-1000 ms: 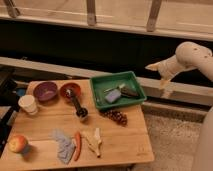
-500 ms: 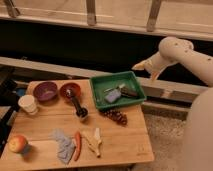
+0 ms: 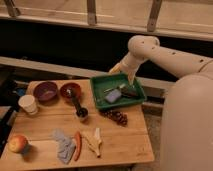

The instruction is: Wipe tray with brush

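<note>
The wooden table point(image 3: 127, 142) ended just right of the green tray point(image 3: 100, 100), which sat at the far right corner with its right rim close to the table's edge and its far rim near the back edge. Bare wood lay open at the near right corner and along the strip between the tray and the bowls. To the right of the table stood the robot's pale body.

The gripper point(image 3: 124, 74) hung above the tray's far rim, arm reaching in from the right, fingers spread apart and holding nothing.

The one brush point(image 3: 76, 102) lay outside the tray, well left of the gripper. Its long axis ran from the front of the orange bowl point(image 3: 70, 90) toward the near right, ending at the small metal cup point(image 3: 82, 114). Which end carried the bristles could not be told.

There were two bowls, the orange one and a purple bowl point(image 3: 45, 91) beside it on the left. One white cup point(image 3: 27, 104), one apple point(image 3: 17, 143), one grey cloth point(image 3: 62, 145), one carrot point(image 3: 77, 145), one banana point(image 3: 93, 142) and one bunch of grapes point(image 3: 116, 117) made up the rest. Inside the tray lay a bluish sponge point(image 3: 114, 96) and a dark bar point(image 3: 129, 92)
</note>
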Motion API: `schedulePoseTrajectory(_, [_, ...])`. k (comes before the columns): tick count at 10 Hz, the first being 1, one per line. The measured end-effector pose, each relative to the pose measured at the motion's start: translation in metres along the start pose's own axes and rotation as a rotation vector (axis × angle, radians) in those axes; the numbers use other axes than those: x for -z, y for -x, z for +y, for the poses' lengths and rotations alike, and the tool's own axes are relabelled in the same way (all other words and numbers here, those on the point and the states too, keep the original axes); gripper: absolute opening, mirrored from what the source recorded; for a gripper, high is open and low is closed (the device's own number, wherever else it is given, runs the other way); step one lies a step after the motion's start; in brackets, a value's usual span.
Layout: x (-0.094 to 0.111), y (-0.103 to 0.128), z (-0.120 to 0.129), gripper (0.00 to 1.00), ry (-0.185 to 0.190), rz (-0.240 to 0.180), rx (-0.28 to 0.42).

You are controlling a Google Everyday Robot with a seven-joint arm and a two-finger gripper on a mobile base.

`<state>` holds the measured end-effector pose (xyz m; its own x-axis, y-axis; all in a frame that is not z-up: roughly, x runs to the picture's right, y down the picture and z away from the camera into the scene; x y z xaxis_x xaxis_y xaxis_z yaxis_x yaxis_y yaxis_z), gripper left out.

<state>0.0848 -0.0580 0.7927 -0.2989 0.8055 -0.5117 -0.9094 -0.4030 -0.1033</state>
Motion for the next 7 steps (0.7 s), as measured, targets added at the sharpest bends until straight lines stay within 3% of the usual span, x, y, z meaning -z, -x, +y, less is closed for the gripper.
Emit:
schedulePoseTrajectory(2, [-0.005, -0.016, 0.011, 0.8, -0.011, 0.015, 0.057])
schedulePoseTrajectory(5, [-0.005, -0.014, 0.008, 0.8, -0.011, 0.012, 0.055])
schedulePoseTrajectory(7, [-0.017, -0.013, 0.008, 0.8, -0.015, 0.022, 0.078])
